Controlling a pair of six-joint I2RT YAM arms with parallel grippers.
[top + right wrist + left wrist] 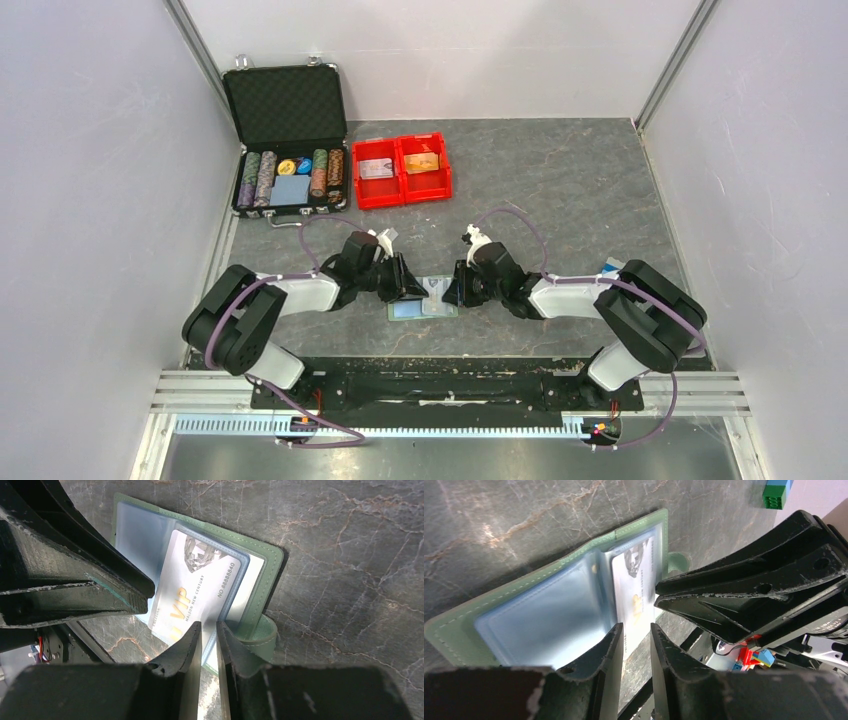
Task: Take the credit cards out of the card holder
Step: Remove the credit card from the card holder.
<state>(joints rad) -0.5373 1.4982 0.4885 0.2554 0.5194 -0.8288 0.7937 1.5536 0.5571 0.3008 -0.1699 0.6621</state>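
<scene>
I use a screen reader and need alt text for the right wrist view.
A green card holder lies open on a dark marbled table, a whitish VIP card still inside its clear pocket. The right claw has its fingertips at the card's near edge, and the left claw looms at the frame's left edge.

We're looking at the card holder (459, 622) showing sage green with pale stitching, its pockets (544, 625) coming across light blue. The credit card (200, 587) is showing whitish-grey with gold VIP lettering and dark small print. We're seeing the table (350, 555) going dark grey, marbled with pale and rusty veins. The left gripper (634, 630) and right gripper (207, 627) are reading black, the bin (401, 170) bright red, the case (285, 105) black with striped chips (262, 178).
</scene>
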